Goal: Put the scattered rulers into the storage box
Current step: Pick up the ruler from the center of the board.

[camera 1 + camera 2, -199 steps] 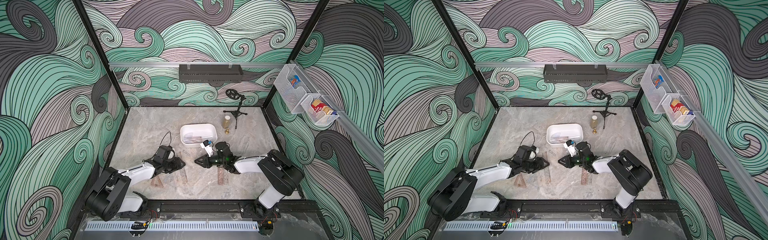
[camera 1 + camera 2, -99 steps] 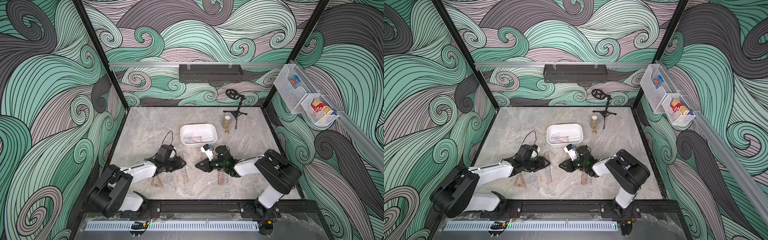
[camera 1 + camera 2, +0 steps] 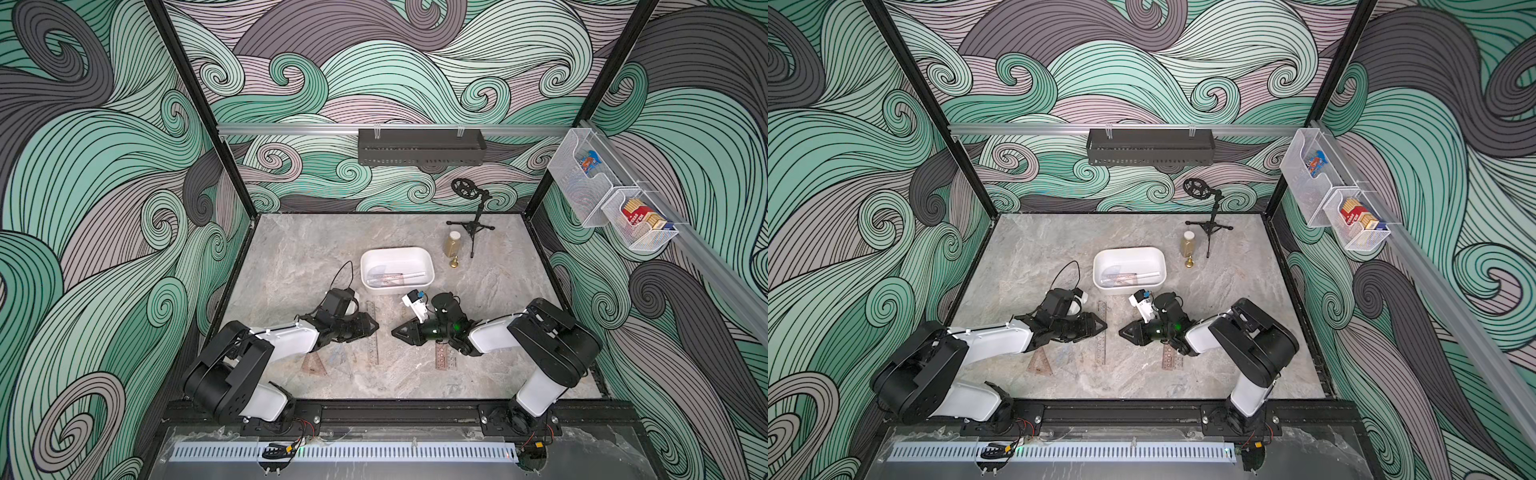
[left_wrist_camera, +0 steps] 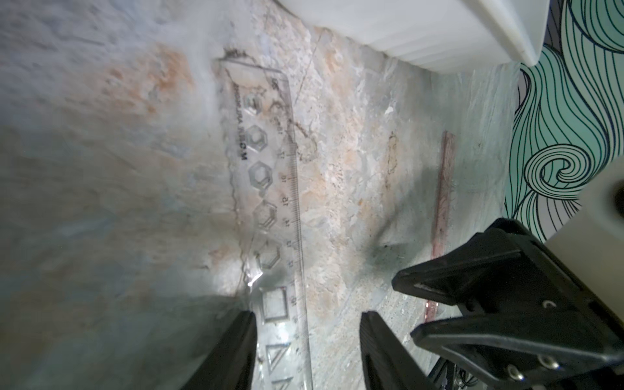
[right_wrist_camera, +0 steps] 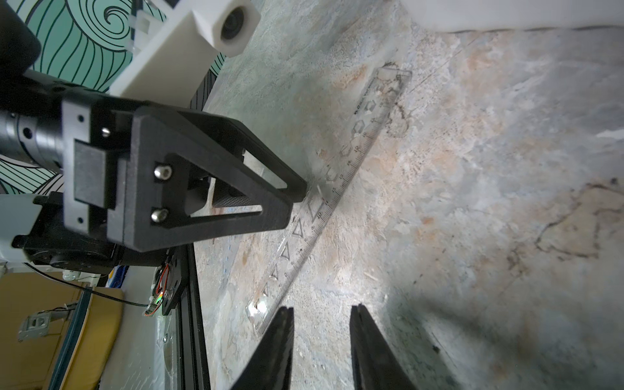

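Marble-patterned tabletop (image 3: pixel 291 257) carries everything. Seen in a top view, the left gripper (image 3: pixel 371 326) points toward 3 o'clock and the right gripper (image 3: pixel 397 331) toward 9 o'clock, their tips near each other and low over the surface.

The white storage box (image 3: pixel 397 252) sits near the middle of the tabletop. Several rulers (image 3: pixel 390 277) already lie flat inside it.

At 6 o'clock from the box a clear ruler (image 3: pixel 375 349) lies flat, running 12 to 6. In the wrist view the left gripper (image 4: pixel 305 312) is spread, with that ruler (image 4: pixel 270 189) between its jaws and close to one finger; contact is unclear. The right gripper (image 5: pixel 320 309) stands narrowly parted around nothing, the ruler's end (image 5: pixel 266 310) just beside one finger.

A reddish-brown ruler (image 3: pixel 442 357) lies at 5 o'clock from the box, partly under the right arm. A reddish set square (image 3: pixel 312 365) lies at 7 o'clock.
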Controlling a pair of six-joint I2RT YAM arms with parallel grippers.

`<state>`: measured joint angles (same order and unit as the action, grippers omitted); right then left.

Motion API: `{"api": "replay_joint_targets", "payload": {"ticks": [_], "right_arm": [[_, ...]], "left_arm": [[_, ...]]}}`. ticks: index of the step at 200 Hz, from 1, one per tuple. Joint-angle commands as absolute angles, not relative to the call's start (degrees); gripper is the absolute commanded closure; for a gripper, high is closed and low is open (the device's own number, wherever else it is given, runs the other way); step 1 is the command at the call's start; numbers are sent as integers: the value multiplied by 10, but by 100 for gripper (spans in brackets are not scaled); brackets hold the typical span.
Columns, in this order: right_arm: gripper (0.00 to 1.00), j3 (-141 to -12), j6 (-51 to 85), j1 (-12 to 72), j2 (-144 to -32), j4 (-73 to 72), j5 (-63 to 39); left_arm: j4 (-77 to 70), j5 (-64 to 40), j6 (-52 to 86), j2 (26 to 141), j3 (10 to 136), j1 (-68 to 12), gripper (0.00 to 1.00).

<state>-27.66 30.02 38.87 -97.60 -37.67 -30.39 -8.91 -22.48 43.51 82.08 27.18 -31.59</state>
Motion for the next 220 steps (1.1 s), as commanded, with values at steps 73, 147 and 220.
{"api": "replay_joint_targets", "payload": {"ticks": [73, 147, 220], "right_arm": [[90, -348, 310, 415, -1032, -426, -293], [96, -420, 293, 433, -1109, -380, -266], [96, -417, 294, 436, -1132, -385, -267]], "left_arm": [[-21, -219, 435, 761, 257, -282, 53], [-41, -248, 434, 775, 247, -254, 56], [-65, -263, 435, 801, 240, -253, 55]]}}
